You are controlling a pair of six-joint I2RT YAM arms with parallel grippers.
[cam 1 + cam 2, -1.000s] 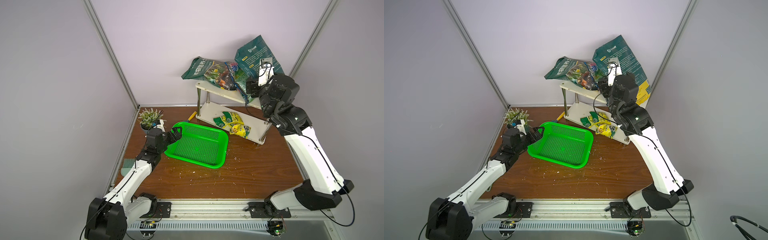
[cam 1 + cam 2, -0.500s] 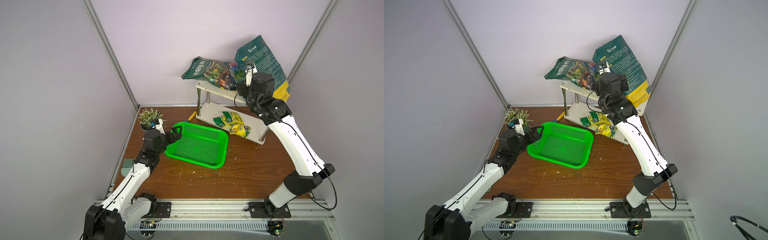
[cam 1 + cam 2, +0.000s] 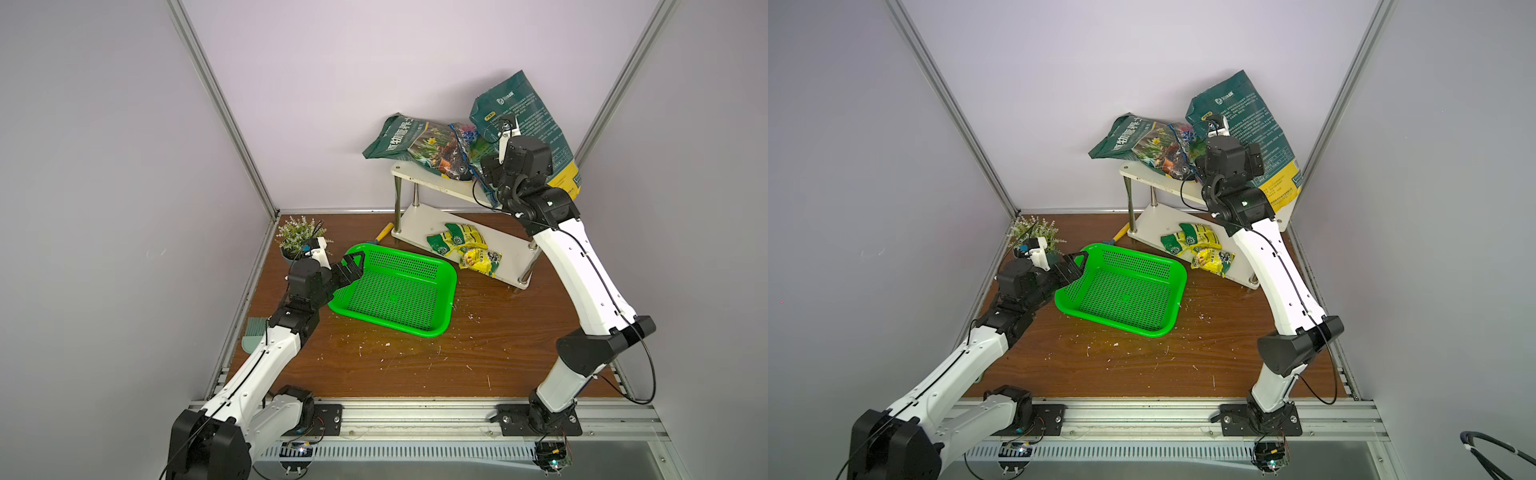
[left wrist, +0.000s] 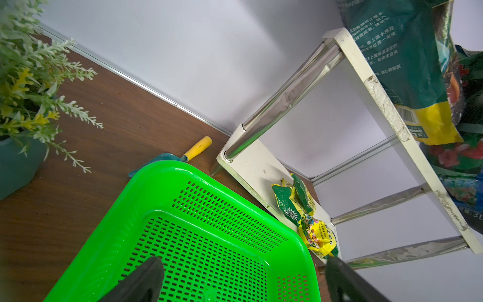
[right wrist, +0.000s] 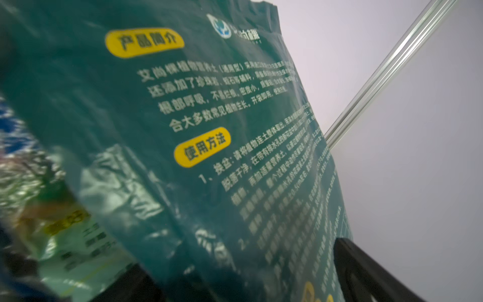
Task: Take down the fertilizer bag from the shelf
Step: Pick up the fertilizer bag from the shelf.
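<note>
a: where's the fertilizer bag right now?

b: up on the top board of the shelf. it's the tall dark green one, tilted, leaning back toward the wall. my right gripper is right in on it, jaws spread wide to either side of its lower half, nothing pinched yet.

a: so how do you take it cleanly?

b: my call: push in deeper so i bite a firm fold and not slack film. then squeeze, and lift before i pull out, so it clears the board edge and doesn't drag its neighbours off.

a: and the other arm?

b: my left gripper is spread open too, empty, over the rim of the green basket.

a: give me the count.

b: three bags up top: the tall one, a flat dark green bag, and a small blue-patterned bag between them. on the lower board there's a heap of yellow-green packets, at least two, and i can't split them cleanly. one basket, one potted plant, one yellow-handled trowel.
</note>
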